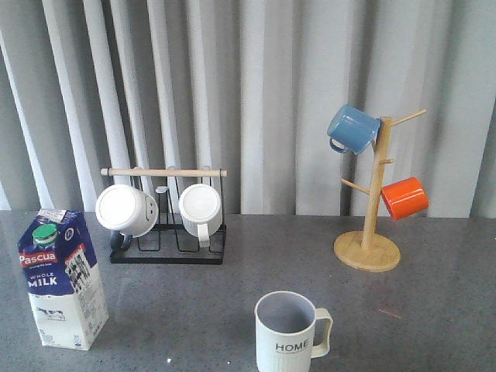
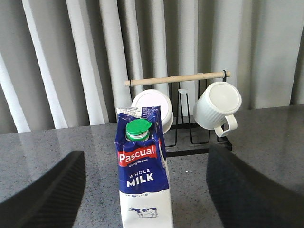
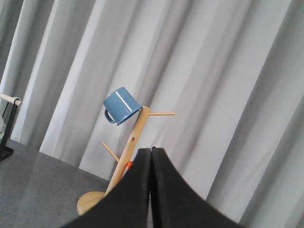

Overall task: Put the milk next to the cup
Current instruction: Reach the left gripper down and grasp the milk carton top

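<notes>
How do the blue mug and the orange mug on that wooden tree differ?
The blue mug hangs from a top peg of the wooden tree, on its left; the orange mug hangs lower, on its right. The blue mug's handle shows; the orange mug's doesn't. Both hang tilted, clear of the table.

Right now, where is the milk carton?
In the front view the milk carton stands upright at the table's near left, in front of the black mug rack, well left of the HOME cup.
</notes>
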`<action>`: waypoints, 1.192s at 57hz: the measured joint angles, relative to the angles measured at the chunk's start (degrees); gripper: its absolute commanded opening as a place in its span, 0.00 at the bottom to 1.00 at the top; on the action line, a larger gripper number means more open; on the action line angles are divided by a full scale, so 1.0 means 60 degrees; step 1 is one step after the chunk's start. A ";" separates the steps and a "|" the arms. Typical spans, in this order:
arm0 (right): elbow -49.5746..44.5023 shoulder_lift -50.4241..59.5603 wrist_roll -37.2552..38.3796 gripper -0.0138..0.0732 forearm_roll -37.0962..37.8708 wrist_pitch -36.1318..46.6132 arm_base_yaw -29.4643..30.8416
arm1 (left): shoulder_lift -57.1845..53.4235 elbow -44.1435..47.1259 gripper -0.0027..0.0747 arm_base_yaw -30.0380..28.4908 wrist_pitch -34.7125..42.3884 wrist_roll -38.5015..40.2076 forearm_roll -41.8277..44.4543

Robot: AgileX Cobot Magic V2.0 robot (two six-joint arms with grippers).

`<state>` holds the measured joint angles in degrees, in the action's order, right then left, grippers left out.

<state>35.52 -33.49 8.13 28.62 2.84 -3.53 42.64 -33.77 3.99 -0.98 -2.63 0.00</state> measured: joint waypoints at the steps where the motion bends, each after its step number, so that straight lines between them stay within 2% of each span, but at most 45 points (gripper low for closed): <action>1: 0.0000 0.0000 0.0000 0.15 0.0000 0.0000 0.0000 | 0.0000 0.0000 0.71 0.0000 0.0000 0.0000 0.0000; 14: 0.0000 0.0000 0.0000 0.15 0.0000 0.0000 0.0000 | 0.0000 0.0000 0.74 0.0000 0.0482 0.0000 0.0000; 21: 0.0000 0.0000 0.0000 0.15 0.0000 0.0000 0.0000 | 0.0310 -0.0091 0.87 0.0000 0.1496 0.0125 0.0000; 28: 0.0000 0.0000 0.0000 0.15 0.0000 0.0000 0.0000 | 0.1484 -0.0779 0.98 0.0000 0.1920 0.0438 0.0000; 48: 0.0000 0.0000 0.0000 0.15 0.0000 0.0000 0.0000 | 0.5682 -0.3292 0.97 -0.0066 0.2024 0.1038 0.0000; 68: 0.0000 0.0000 0.0000 0.15 0.0000 0.0000 0.0000 | 0.6749 -0.3395 0.96 -0.0208 0.1866 0.1216 0.0000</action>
<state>35.52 -33.49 8.13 28.62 2.84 -3.53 83.13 -54.14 2.75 10.22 4.67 0.00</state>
